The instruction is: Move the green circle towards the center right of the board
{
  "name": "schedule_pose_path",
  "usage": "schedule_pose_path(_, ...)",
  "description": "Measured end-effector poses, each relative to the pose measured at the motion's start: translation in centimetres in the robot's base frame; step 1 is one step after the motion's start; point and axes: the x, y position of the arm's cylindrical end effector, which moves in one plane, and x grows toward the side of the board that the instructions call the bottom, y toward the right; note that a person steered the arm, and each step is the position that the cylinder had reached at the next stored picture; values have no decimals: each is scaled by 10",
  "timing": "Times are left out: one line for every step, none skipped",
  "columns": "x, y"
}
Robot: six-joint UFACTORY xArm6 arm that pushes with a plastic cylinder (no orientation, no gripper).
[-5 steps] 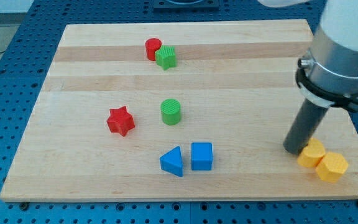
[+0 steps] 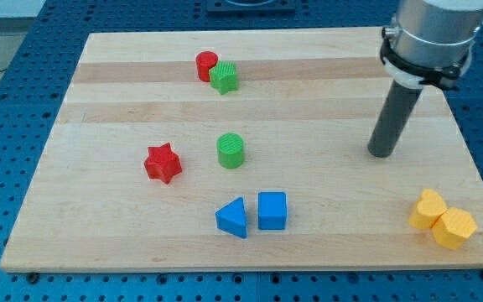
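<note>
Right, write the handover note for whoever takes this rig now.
My tip rests on the wooden board at centre right, touching no block.
The green ribbed circle block sits near the board's middle, far to the view's left of my tip, beside the red star block.
Done: nothing yet; the circle is not at centre right.
Left: get my tip to the circle's left side and push it rightwards.
</note>
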Motion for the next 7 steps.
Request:
schedule_pose_path(-16, -32)
schedule_pose_path(-54, -72)
schedule_pose_path(-61, -112)
schedule_pose_path(-28, -126)
schedule_pose_path(3, -115)
schedule_pose_path(42, -115)
schedule_pose_path(58, -116)
